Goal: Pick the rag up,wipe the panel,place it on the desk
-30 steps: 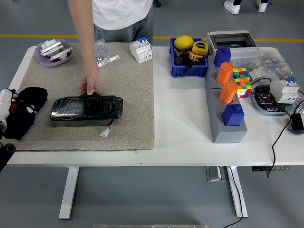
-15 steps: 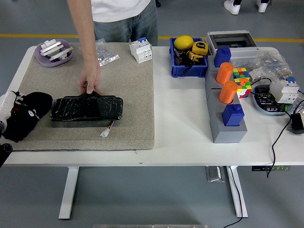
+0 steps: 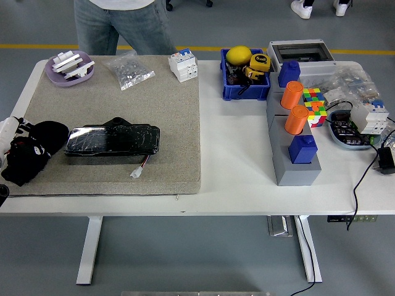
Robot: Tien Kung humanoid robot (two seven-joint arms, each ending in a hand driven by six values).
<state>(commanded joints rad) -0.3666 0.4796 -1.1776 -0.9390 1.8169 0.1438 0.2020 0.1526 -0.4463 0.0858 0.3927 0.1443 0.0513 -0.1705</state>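
The panel (image 3: 112,140) is a long black slab in shiny wrap, lying on the beige felt mat (image 3: 166,105) at left of centre. A white plug on red wires (image 3: 137,172) sticks out at its front right. The black rag (image 3: 52,133) is bunched on the mat just left of the panel. My left hand (image 3: 20,158), black with a white wrist, lies against the rag's left side at the table's left edge. Black hand and black rag merge, so any grip is unclear. No right arm shows.
A person in jeans (image 3: 123,24) stands at the far side, hands off the table. On the mat's far edge are a purple dish (image 3: 69,69), a bag of small parts (image 3: 129,69) and a white breaker (image 3: 184,65). A blue bin (image 3: 244,77), grey blocks with orange cylinders (image 3: 295,139) and cables fill the right.
The person's hand, which held the panel's far edge, has pulled away and the person has stepped back. My left hand has shifted slightly left and down; the rag lies lower.
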